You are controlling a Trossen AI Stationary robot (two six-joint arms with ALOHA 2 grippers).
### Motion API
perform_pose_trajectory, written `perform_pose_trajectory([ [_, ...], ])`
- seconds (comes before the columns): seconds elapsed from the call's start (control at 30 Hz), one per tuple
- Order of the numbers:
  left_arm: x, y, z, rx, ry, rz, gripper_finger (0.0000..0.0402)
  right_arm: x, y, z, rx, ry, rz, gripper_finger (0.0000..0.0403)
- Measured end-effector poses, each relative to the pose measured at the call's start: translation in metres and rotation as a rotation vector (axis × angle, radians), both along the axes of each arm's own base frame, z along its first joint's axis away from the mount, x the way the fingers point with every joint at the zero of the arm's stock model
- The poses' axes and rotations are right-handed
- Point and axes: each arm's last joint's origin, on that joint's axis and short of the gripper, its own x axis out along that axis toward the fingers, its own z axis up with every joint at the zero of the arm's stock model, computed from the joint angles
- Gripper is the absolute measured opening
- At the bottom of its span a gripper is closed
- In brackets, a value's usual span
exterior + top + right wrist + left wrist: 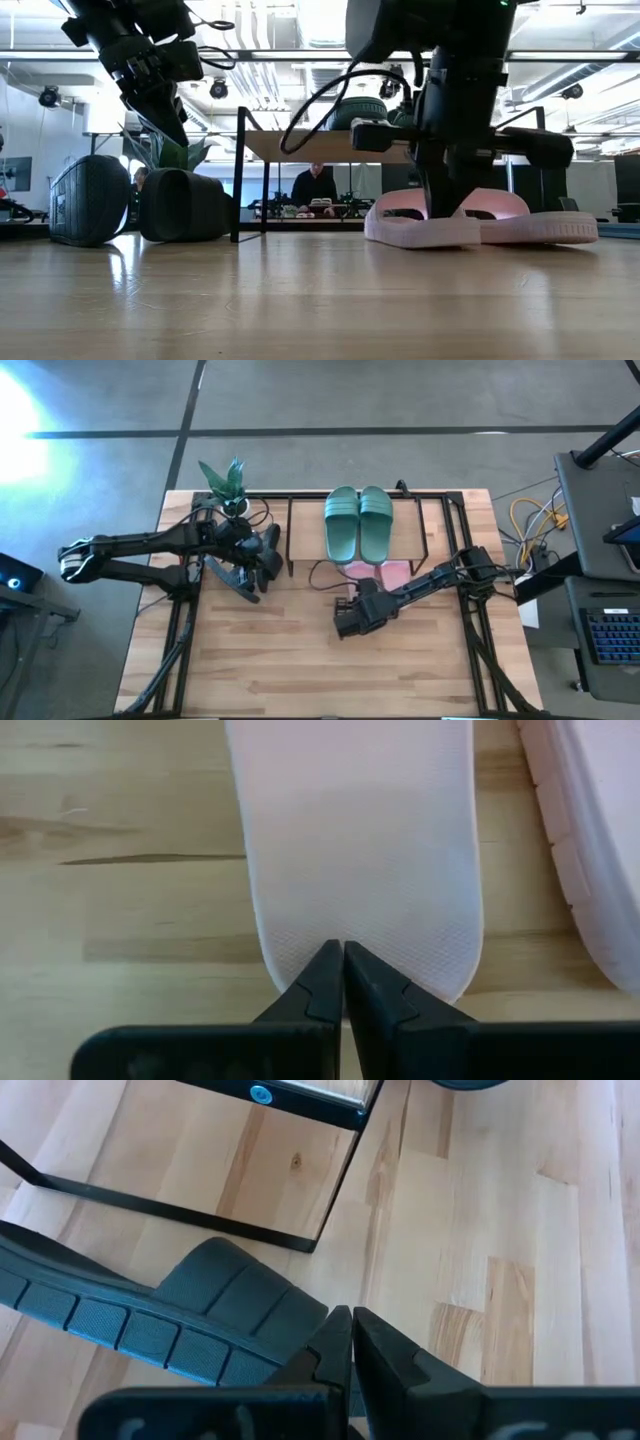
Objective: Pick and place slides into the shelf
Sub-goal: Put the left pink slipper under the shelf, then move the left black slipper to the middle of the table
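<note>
The right tool (345,626) sits low over the table (300,670), its fingers (330,982) clenched together with nothing between them. Their tips lie at the heel edge of one pale pink slide (360,850), whose pair-mate (590,840) lies just beside it. Seen level across the table, both pink slides rest flat, only partly under the shelf (300,145) — directly behind this tool's arm.

On the shelf's wooden top board, beyond the right tool, the dark green pair (358,520) stands side by side.

The left tool (262,560) hangs above the table at the shelf's other end, its fingers (375,1350) also pressed shut and empty. A black slide (170,1320) lies just below and beside its tips; in the low view two black slides (140,200) stand on edge there, near a small plant (225,482).
</note>
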Motion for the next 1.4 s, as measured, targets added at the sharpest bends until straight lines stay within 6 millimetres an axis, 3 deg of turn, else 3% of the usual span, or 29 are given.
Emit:
perform_pose_trajectory([
  [0.63,0.0,0.0,0.0,0.0,-0.001,0.001,0.0,0.01,0.006,0.016,0.04,-0.002,0.109,0.0009],
  [0.83,0.0,0.0,0.0,0.001,-0.005,0.0,0.0,0.025,0.011,0.024,0.02,-0.074,0.303,0.0009],
  [1.13,0.001,0.0,0.002,0.002,-0.02,0.002,0.0,0.034,0.007,0.026,-0.063,-0.133,0.378,0.0009],
  [1.4,-0.011,-0.009,0.027,-0.105,-0.168,-0.049,0.0,0.039,0.008,0.033,-0.08,-0.134,0.45,0.0009],
])
